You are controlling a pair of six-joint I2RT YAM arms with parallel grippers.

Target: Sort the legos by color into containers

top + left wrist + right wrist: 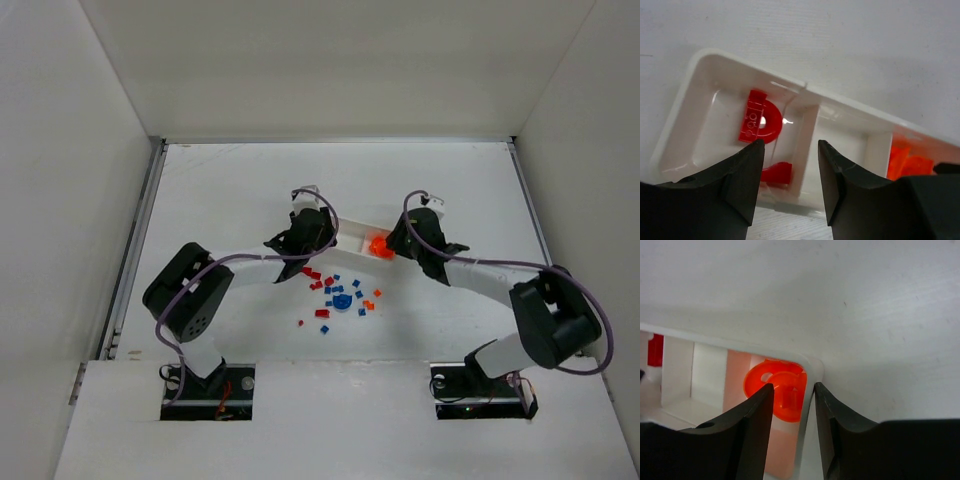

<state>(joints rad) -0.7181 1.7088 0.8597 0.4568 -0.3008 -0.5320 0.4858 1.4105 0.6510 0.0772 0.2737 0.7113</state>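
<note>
Status: left hand (pixel 790 145) is spread with nothing between the jaws. It hovers over the divider between the tray's (pixel 677 130) red compartment (pixel 715 145) and the middle compartment (pixel 850 145). A red arch piece (pixel 767 122) and a red brick (pixel 776 173) sit in the red one. The middle one looks bare, so I'd guess it's kept for blue.

Right hand (pixel 793 385) is also spread and empty, over the wall of the end compartment. An orange rounded piece (pixel 775 392) lies inside below it. My read: each hand is at its own end of the tray to shift and straighten it.

Loose legos (pixel 335 295) are on the bench (pixel 230 200) at 6 o'clock of the tray, between the arms and apart from both hands. They're a red, blue and orange mix, with a blue rounded piece (pixel 342 300) mid-pile. I see no blue in the tray.

The tray lies slanted, red end at 10 o'clock and orange end at 4 o'clock, so each arm reaches its near end. I judge the task far from done. Next I need to straighten the tray. The bricks are tiny and packed close, so grabbing two at once is the risk.
</note>
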